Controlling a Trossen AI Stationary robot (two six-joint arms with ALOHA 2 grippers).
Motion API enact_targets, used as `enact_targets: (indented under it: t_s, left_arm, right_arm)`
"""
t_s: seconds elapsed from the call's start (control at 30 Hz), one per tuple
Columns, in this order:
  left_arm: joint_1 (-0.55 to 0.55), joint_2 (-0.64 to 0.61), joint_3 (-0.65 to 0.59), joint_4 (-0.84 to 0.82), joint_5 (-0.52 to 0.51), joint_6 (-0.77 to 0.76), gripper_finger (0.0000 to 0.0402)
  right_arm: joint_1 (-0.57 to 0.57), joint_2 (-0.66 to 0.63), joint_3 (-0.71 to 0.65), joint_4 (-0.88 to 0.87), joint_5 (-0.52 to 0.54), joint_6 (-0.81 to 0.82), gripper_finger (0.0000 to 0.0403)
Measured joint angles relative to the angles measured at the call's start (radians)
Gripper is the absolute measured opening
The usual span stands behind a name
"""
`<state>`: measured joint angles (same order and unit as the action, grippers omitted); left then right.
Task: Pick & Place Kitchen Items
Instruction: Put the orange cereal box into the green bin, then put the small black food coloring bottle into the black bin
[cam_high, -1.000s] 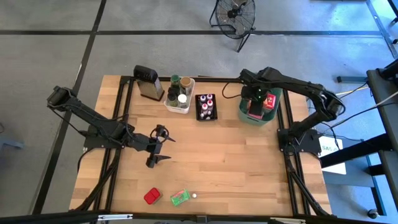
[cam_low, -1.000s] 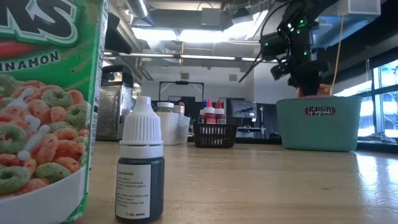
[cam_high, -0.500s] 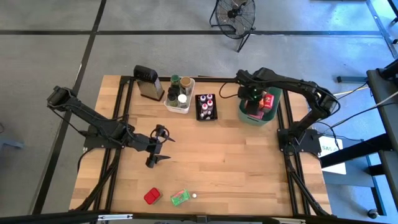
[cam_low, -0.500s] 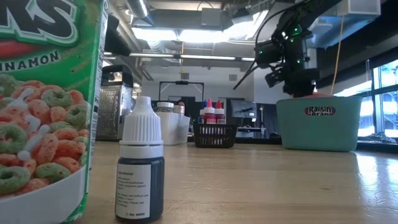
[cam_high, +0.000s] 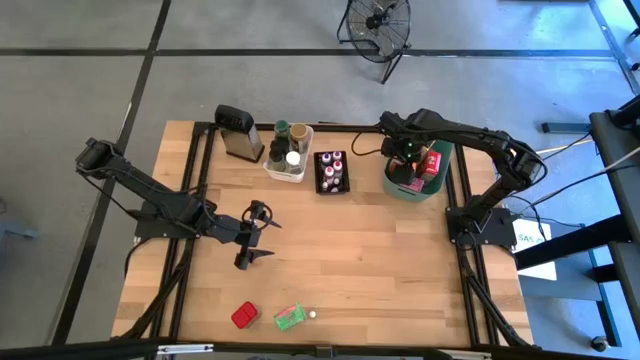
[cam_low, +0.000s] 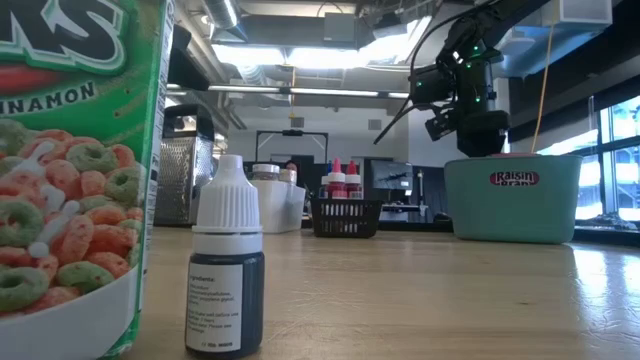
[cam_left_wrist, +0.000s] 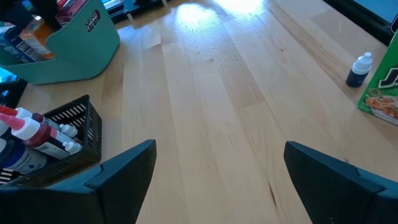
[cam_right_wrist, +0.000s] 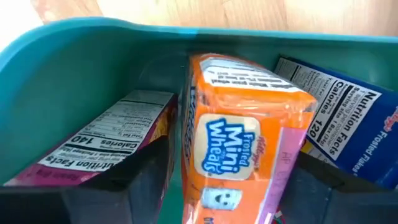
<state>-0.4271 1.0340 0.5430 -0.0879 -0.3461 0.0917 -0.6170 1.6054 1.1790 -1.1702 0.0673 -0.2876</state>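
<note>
A: table (cam_left_wrist: 205, 118) = light wood planks, smooth, slight sheen. Teal bin (cam_right_wrist: 68, 68) = smooth glossy plastic.
B: Orange box (cam_right_wrist: 242, 143) printed glossy card. Black basket (cam_left_wrist: 74, 124) plastic mesh. Dropper bottle (cam_low: 226, 262) dark, white ribbed cap.

Mid-table planks (cam_high: 360, 240) lie open — teal bin (cam_high: 400, 185) packed loosely, black basket (cam_high: 331, 172) just beside it.

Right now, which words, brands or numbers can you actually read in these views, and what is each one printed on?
"Frosted Mini Wheats": orange box in the teal bin.
"Nutrition Facts", "Calories 120": blue packet.
"Calories 140": pink packet.
"Raisin Bran": teal bin's front.
"NNAMON", cut off: green cereal box.
Dropper bottle label: too small to read.
</note>
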Motion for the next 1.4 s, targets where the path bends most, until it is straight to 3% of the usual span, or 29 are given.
enact_targets:
  t_s: [0.23,0.47,0.67,0.8,0.9,1.0,1.2,1.4]
  left_arm:
    - [0.000,0.000,0.000,0.000,0.000,0.000,0.0349]
    - [0.000,0.000,0.000,0.000,0.000,0.000,0.0349]
    - [0.000,0.000,0.000,0.000,0.000,0.000,0.0349]
    - [0.000,0.000,0.000,-0.002,0.005,-0.003,0.0349]
    - [0.000,0.000,0.000,-0.011,0.015,-0.003,0.0349]
    - [0.000,0.000,0.000,-0.020,0.027,-0.003,0.0349]
    - [-0.003,0.000,0.000,-0.022,0.027,-0.027,0.0349]
    - [-0.003,0.000,0.000,-0.022,0.027,-0.027,0.0349]
  right_arm:
    - [0.001,-0.021,0.053,-0.074,0.000,0.004,0.0268]
    - [0.040,-0.121,0.160,-0.111,-0.008,0.044,0.0268]
    - [0.150,-0.230,0.226,-0.093,-0.178,0.034,0.0268]
    - [0.286,-0.275,0.228,-0.027,-0.348,-0.012,0.0268]
    - [0.425,-0.279,0.222,0.063,-0.405,-0.012,0.0268]
    - [0.583,-0.263,0.201,0.220,-0.373,0.064,0.0268]
    - [0.899,-0.159,0.169,0.467,-0.178,0.100,0.0268]
    - [1.067,-0.002,0.169,0.600,0.008,0.168,0.0268]
